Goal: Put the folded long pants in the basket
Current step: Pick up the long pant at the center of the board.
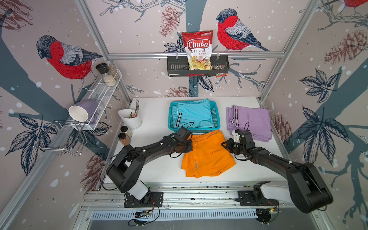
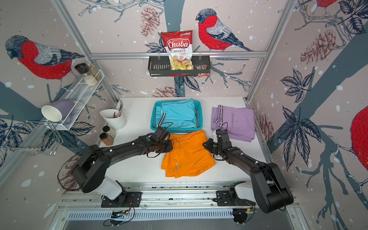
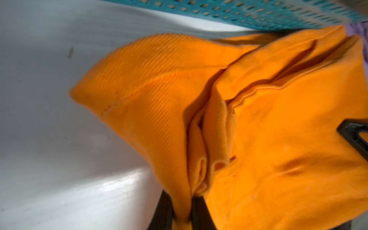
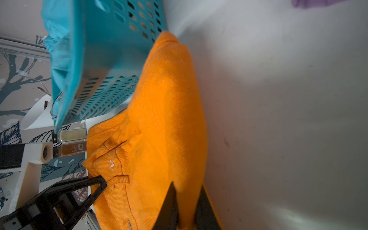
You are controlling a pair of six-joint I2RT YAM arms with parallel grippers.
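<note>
Orange folded long pants [image 1: 208, 157] [image 2: 187, 157] lie on the white table in front of the basket [image 1: 170, 117] [image 2: 153, 117], their far edge lifted. My left gripper [image 1: 190, 142] [image 3: 182, 201] is shut on a fold at their far left corner. My right gripper [image 1: 224, 144] [image 4: 186, 199] is shut on the cloth at their far right corner. Turquoise pants [image 1: 196, 113] [image 2: 179, 113] fill the teal basket [image 4: 111, 49] [image 3: 239, 14]. Lilac pants [image 1: 251, 121] [image 2: 237, 121] with a striped waistband lie flat to the basket's right.
A white utensil pot [image 1: 130, 119] and two spice jars [image 1: 124, 135] stand at the table's left edge. On the left wall a white wire shelf [image 1: 103, 93] holds a cup. A black rack [image 1: 197, 67] with a chips bag hangs on the back wall.
</note>
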